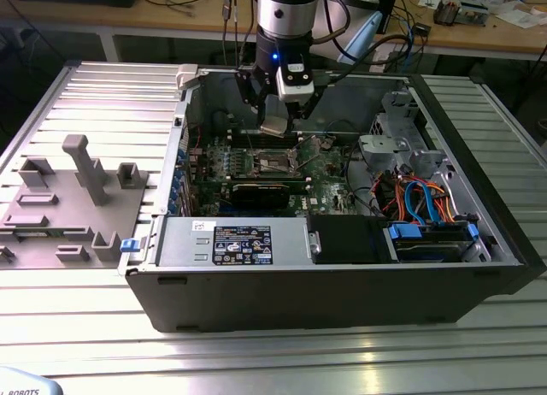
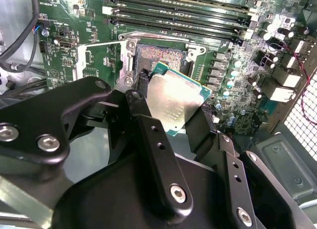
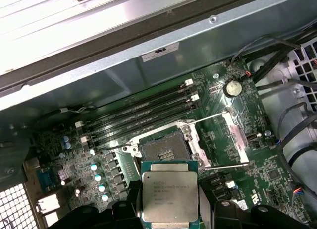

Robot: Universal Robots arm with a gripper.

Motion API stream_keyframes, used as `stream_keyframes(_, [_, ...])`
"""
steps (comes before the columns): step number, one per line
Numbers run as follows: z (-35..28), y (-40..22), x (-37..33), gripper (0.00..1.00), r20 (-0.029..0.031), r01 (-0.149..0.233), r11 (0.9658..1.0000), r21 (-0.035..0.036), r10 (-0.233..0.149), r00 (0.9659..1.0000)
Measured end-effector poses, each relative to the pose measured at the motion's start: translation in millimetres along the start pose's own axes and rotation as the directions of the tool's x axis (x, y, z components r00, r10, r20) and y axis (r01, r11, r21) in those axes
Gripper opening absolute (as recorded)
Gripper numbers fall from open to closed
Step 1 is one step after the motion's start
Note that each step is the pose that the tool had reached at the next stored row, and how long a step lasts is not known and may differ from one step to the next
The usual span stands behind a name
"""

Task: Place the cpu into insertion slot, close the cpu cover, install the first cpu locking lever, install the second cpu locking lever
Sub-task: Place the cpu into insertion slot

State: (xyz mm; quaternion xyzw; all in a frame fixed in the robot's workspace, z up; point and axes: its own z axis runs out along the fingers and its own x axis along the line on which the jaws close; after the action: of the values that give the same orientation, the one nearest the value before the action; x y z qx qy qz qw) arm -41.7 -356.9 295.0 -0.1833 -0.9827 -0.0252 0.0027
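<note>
The gripper (image 1: 278,121) is clamped on the cpu (image 2: 176,102), with one black finger against each of two opposite edges and the silvery top face left bare. The chip hangs in the air over the board (image 3: 257,154), close to the socket (image 3: 166,149) but not in it. In the exterior view it sits at about 12 o'clock from the socket. The cpu looks light, thin and rigid. Its smooth metal lid is probably slippery, and the contact side underneath, like the socket's pin field, is likely easy to damage. The edge grip therefore looks right, and the chip would want to go down flat and unforced rather than pressed. The socket holds nothing yet, and its dark centre is exposed. The cover (image 3: 235,135) is swung open beside it, with green board showing through its window. Two thin rods along the cover look like the released levers (image 3: 223,165). The memory slots (image 3: 143,112) run just beyond the socket. All of this sits inside the open case (image 1: 342,284). Taking the case as a dial in the exterior view, a power supply (image 1: 231,241) lies at 7 o'clock and a drive bay (image 1: 432,237) with blue and orange cables (image 1: 419,194) at 4 o'clock.
</note>
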Motion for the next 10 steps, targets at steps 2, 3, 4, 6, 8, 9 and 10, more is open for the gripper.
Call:
stream_keyframes(2, [0.0,0.0,0.0,0.55,0.0003,-0.005,1.0000,0.0000,0.005,1.0000])
stream_keyframes(3, [0.0,0.0,0.0,0.55,0.0004,-0.008,1.0000,0.0000,0.008,1.0000])
stream_keyframes(4, [0.0,0.0,0.0,0.55,0.0006,-0.010,1.0000,0.0000,0.010,1.0000])
stream_keyframes(6, [-0.1,0.0,0.0,0.55,0.0010,-0.015,0.9999,0.0007,0.015,0.9999])
stream_keyframes(8, [0.0,0.0,0.0,0.55,0.0016,-0.024,0.9997,0.0006,0.024,0.9997])
stream_keyframes(9, [0.0,0.0,0.0,0.55,0.0019,-0.031,0.9995,0.0005,0.031,0.9995])
stream_keyframes(10, [0.0,0.0,0.0,0.55,0.0020,-0.034,0.9994,0.0005,0.034,0.9994])
